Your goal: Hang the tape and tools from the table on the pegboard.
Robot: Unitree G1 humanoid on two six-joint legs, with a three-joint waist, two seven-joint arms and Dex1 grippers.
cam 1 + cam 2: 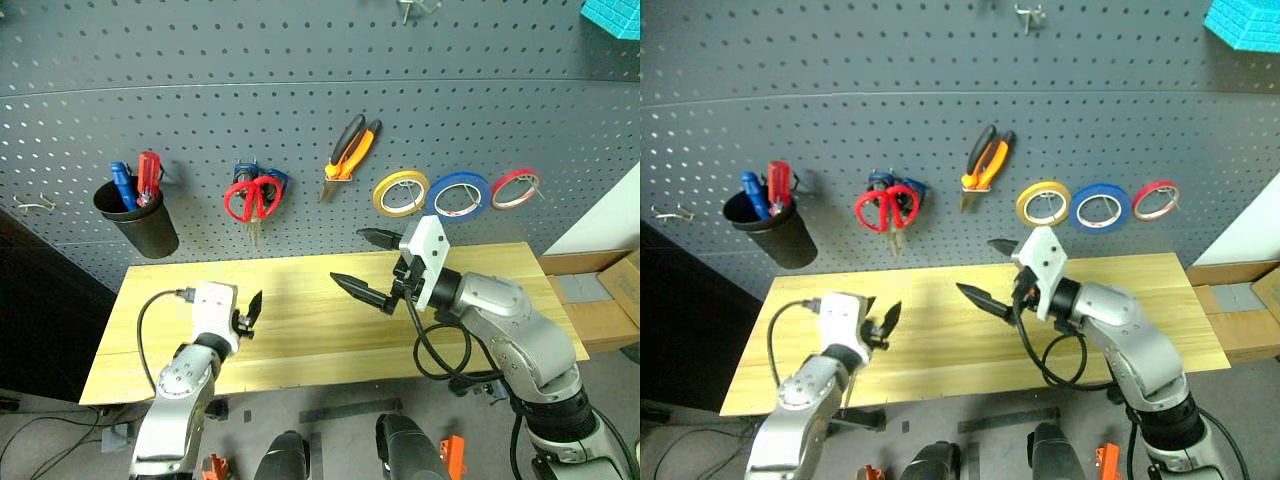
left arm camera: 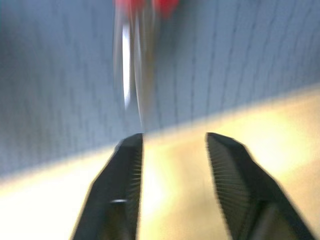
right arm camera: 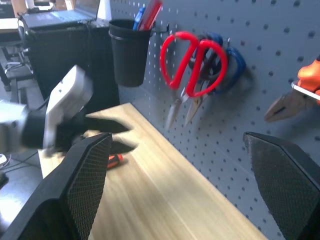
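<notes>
No writing is readable. Left gripper (image 1: 250,312), parted and empty, and right gripper (image 1: 368,265), wide and empty, hover above the counter (image 1: 300,340); the right wrist view alone reveals an orange-and-black handle (image 3: 114,160) lying on the counter.

From the head we look down on the table (image 1: 300,330) and pegboard (image 1: 300,90); both wrist views face the pegboard closely.

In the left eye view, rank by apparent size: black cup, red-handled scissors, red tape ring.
1. black cup
2. red-handled scissors
3. red tape ring
All hang on the pegboard, so the order is fair.
</notes>
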